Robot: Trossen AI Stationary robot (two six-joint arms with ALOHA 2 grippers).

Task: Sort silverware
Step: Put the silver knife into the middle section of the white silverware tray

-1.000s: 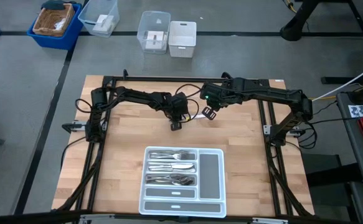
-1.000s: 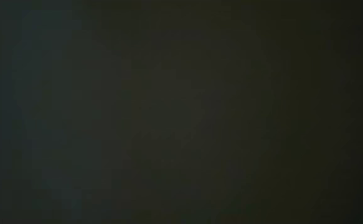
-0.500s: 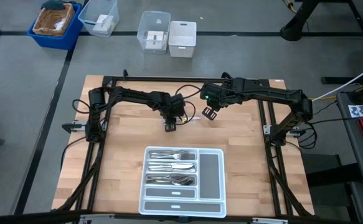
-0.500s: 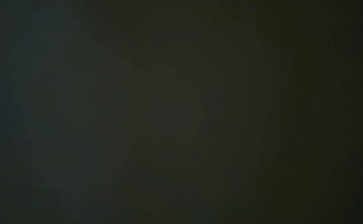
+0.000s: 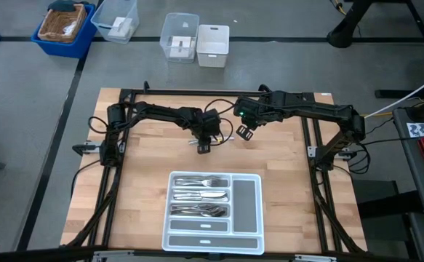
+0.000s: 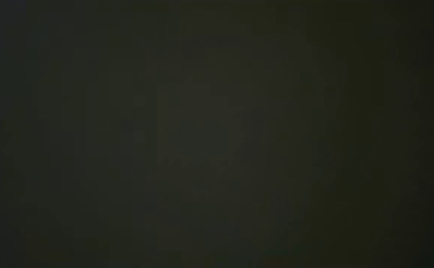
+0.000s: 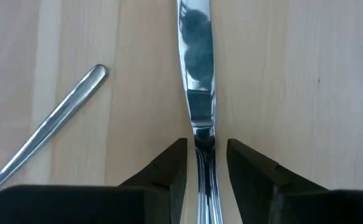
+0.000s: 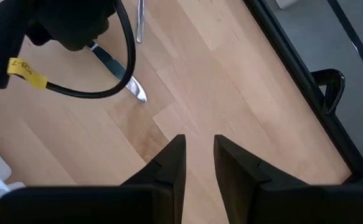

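Note:
A silver knife (image 7: 197, 74) lies flat on the wooden table, blade pointing away from my left gripper (image 7: 206, 168). That gripper is open and low over it, with one finger on each side of the knife's handle where it meets the blade; a thin gap shows on both sides. A second utensil's handle (image 7: 56, 118) lies beside it. My right gripper (image 8: 198, 162) is open and hovers just right of the left one (image 5: 204, 143), over bare wood. The white tray (image 5: 214, 175) near the near edge holds forks, knives and spoons (image 5: 201, 195) in three compartments. The low view is dark.
A long empty compartment (image 5: 246, 200) takes up the tray's right side. Black frame rails (image 5: 310, 145) border the table. Beyond the far edge stand a blue bin (image 5: 65, 28), clear containers (image 5: 179, 36) and a white box (image 5: 213, 45). The left arm's cable (image 8: 128, 56) hangs in the right wrist view.
My left gripper swung a little toward the table's left edge and then came back toward the right, ending close to where it began. The right arm and the tray kept still.

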